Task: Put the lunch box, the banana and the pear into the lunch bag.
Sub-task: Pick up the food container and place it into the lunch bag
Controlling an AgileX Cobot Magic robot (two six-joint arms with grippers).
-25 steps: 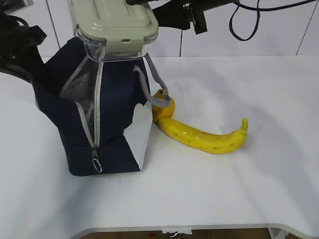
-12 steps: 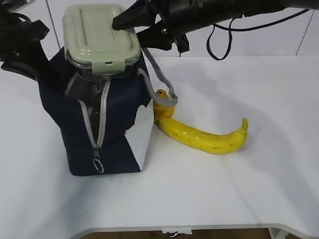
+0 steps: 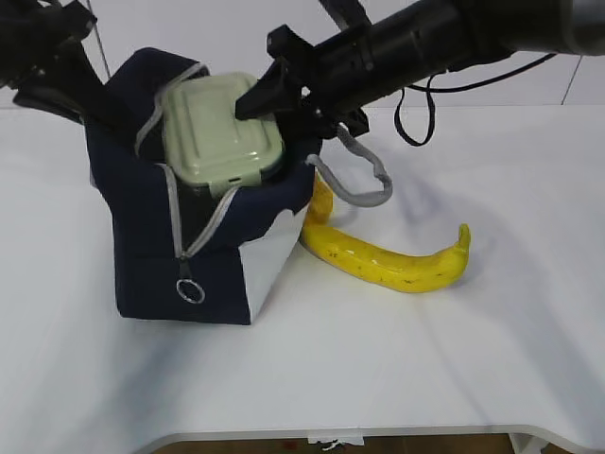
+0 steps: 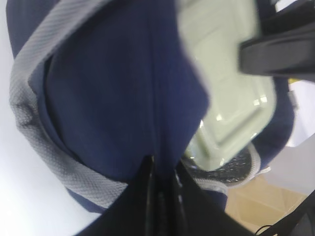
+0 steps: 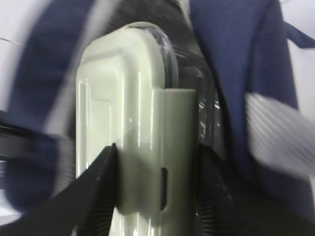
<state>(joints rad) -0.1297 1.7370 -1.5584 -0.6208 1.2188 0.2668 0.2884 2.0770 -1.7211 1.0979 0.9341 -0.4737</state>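
Fingers of the right hand (image 5: 152, 196) are clamped on the clip edge of the lunch box (image 3: 223, 132), one on the lid and one beneath it, and the box sits tilted and half sunk in the open mouth of the lunch bag (image 3: 142, 255). On the bag's far left side, the left hand (image 4: 162, 189) is pinched together on the navy rim, holding the opening wide. Just right of the bag, the banana (image 3: 392, 260) lies on the tabletop (image 3: 454, 369), its near end close to the bag's white panel. Behind that end a bit of yellow is probably the pear (image 3: 323, 200), mostly hidden by the grey handle (image 3: 364, 180). Boxing comes first, and this step looks nearly finished. Next, I judge, the box must go lower and flatter before release, leaving room for the fruit.
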